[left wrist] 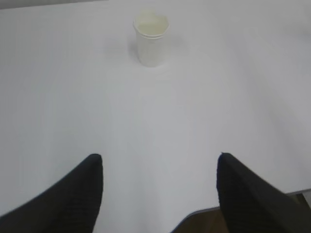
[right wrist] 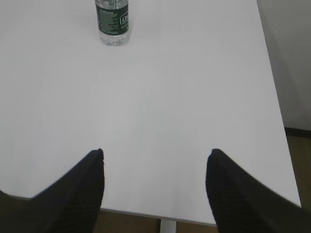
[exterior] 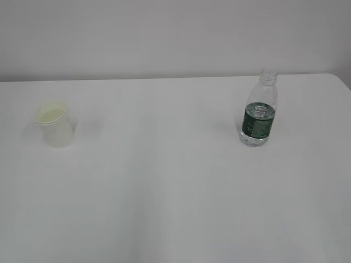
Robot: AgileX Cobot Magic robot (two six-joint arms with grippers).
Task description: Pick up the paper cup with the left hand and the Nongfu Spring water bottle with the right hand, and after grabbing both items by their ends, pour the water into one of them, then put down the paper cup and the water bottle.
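Room: plain pale grey wall behind the table, meeting its far edge in the exterior view; in the right wrist view a strip of the same wall runs down the right, with brown floor below it.
Surface: white table, smooth and matt, with faint soft shadows; its far right corner is rounded.
Left gripper: black jaws spread wide apart with nothing between them, high over the near part of the table, close to its front edge; dark floor shows just past that edge.
Right gripper: black jaws likewise wide apart and holding nothing, over the table near its front edge; a pale table leg shows below the edge.
Paper cup: upright on the table's left side, white with a rolled rim and pale yellowish inside, well ahead of the left gripper and apart from it.
Nongfu Spring water bottle: upright on the right side, clear plastic, dark green label, neck uncapped; well ahead of the right gripper, slightly left of its line.
Water: clear liquid visible at the bottle's base below the label; its level cannot be told.
Spacing: cup and bottle stand well apart.
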